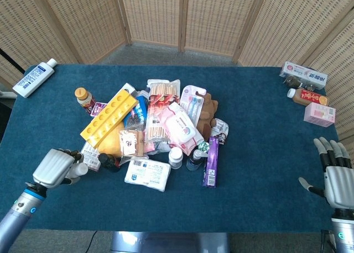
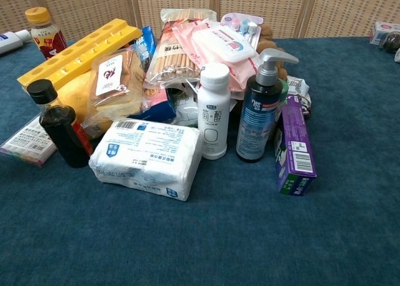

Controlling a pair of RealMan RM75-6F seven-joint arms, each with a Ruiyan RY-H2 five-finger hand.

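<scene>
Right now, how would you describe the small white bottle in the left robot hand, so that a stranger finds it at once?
Start at the heap of groceries in the middle of the blue table and go to its near left edge. There the left robot hand grips a small white bottle, lying sideways beside the dark sauce bottle. It alone is held.

The small white bottle [image 1: 81, 168] is mostly hidden beneath the curled fingers of the left hand [image 1: 55, 168] in the head view, and neither appears in the chest view. The right forearm is cut off by the lower frame edge. Print on the white tissue pack [image 2: 147, 157] is too small to read.
</scene>
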